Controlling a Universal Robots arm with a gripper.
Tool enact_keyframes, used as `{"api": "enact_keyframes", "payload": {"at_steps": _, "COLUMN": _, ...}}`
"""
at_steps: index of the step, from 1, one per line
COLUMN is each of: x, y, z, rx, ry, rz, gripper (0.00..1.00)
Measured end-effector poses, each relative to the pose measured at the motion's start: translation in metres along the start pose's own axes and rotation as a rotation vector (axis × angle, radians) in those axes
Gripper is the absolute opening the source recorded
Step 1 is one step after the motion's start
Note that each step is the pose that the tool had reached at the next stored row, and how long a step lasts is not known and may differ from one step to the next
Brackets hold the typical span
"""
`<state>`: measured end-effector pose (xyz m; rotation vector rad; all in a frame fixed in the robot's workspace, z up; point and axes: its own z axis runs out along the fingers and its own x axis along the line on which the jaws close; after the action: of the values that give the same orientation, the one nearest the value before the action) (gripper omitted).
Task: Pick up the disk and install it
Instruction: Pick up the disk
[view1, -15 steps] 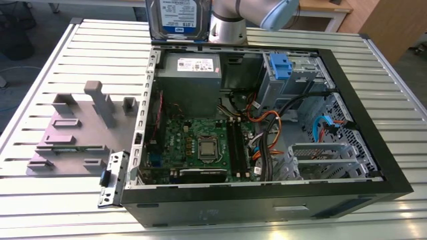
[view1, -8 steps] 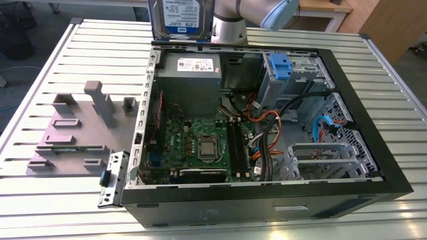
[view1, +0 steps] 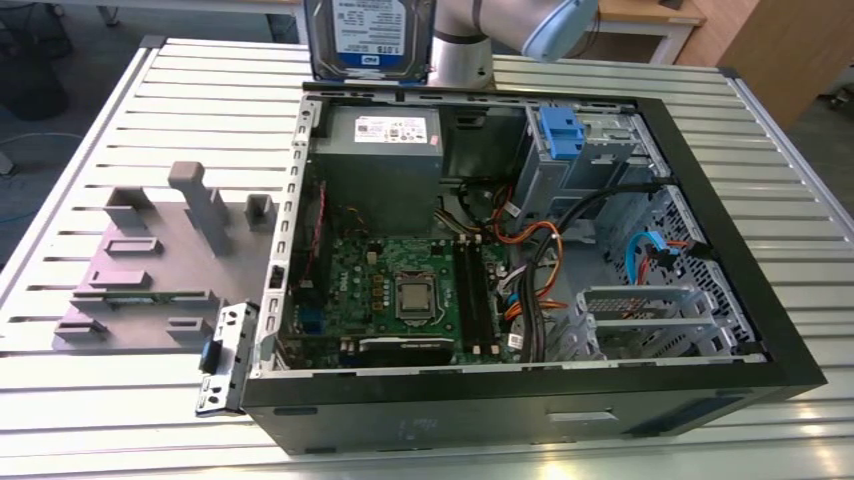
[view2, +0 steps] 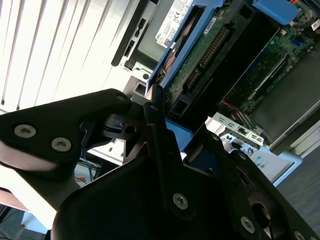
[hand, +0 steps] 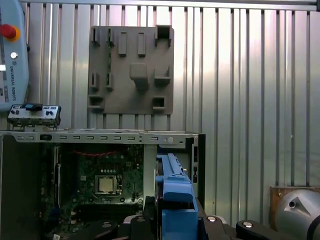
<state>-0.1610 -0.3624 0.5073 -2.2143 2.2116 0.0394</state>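
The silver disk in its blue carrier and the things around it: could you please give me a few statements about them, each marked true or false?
1. The silver disk in a blue plastic carrier is held in the air outside the open black computer case. True.
2. The disk sits installed in the case's grey metal drive cage. False: it is clamped in the gripper, as both wrist views show.
3. A grey moulded fixture plate lies on the slatted metal table, on the exterior view's left of the case. True.
4. The case's side panel is on, hiding the inside. False: the case is open and its green motherboard shows.
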Motion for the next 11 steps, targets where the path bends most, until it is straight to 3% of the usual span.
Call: {"api": "enact_keyframes", "payload": {"at_steps": 11, "x": 0.0000, "y": -0.0076, "z": -0.0001, "rx": 0.0000, "ry": 0.0000, "rz": 0.000, "gripper": 0.37}}
